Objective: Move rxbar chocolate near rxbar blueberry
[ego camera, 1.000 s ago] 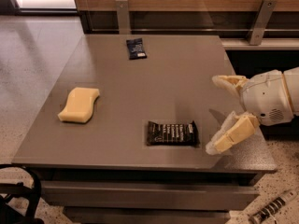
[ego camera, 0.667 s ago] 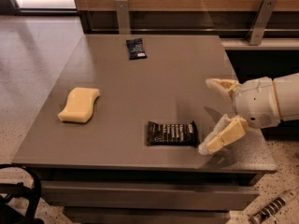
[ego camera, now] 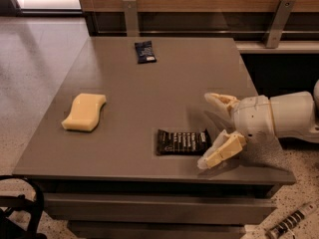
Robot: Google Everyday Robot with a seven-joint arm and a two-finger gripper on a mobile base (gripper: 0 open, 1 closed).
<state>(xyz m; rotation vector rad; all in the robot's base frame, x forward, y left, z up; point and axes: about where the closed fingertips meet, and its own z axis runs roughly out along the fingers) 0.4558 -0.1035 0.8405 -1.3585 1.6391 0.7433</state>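
Since a second ago the gripper (ego camera: 205, 131) has slid in toward the rxbar chocolate (ego camera: 183, 142), which has not shifted, and now sits just off that bar's right-hand crimped end with its two fingers spread wide and nothing between them. One finger (ego camera: 219, 99) reaches out beyond the bar's far long edge and the other (ego camera: 223, 152) lies at its near right corner; whether that one already touches the foil cannot be told. The bar lies flat on the table (ego camera: 149, 98), close to the front edge, while the rxbar blueberry (ego camera: 145, 52) rests well apart from the rxbar chocolate, toward the back and slightly left. A yellow sponge (ego camera: 84, 111) lies well to the bar's left. The step in hand looks like the approach for a grasp. To do it well, the arm should probably bring the fingers low over the wrapper so they straddle its short width, and close gently, since thin flat foil could skid toward the table edge.
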